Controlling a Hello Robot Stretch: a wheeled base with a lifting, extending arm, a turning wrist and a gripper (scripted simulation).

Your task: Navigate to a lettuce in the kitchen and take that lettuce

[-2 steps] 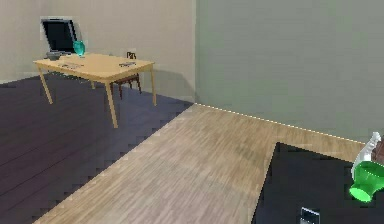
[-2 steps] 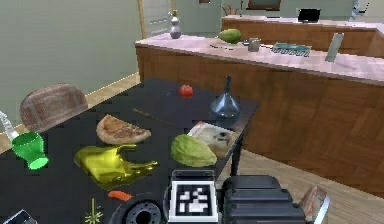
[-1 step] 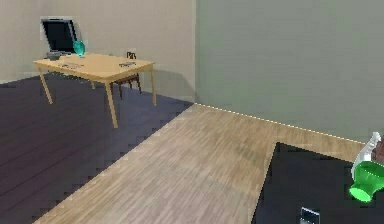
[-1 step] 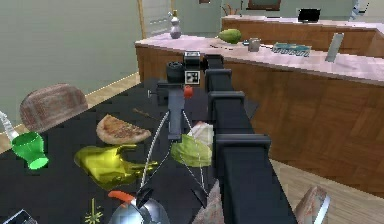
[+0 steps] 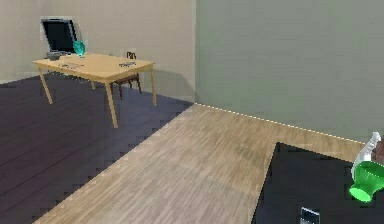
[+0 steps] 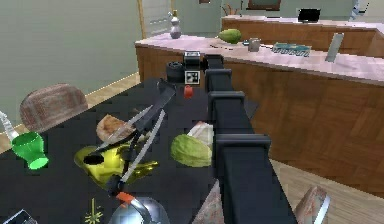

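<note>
Spray bottle point(image 6: 30, 150): green, upright at the arm side view's left edge, on the dark worktop point(image 6: 55, 190).
Yellow item point(image 6: 105, 163): lower left of centre, lying in the clutter near the fingertips in the frame.
Claw point(image 6: 140, 138): left of centre, with thin fingers slanting down-left across the clutter. How wide it stands cannot be read, nor whether it has hold of anything.
Lettuce point(image 6: 188, 150): pale green lump at centre, lying on the worktop between the fingers and the arm point(image 6: 240, 150).
Step in hand: judged to be lining up for the grasp.
Technique: bring the fingers rightward in the frame to the lettuce and set them astride its broadest part. Avoid nudging the yellow item, then lift straight up, clear of the clutter.
</note>
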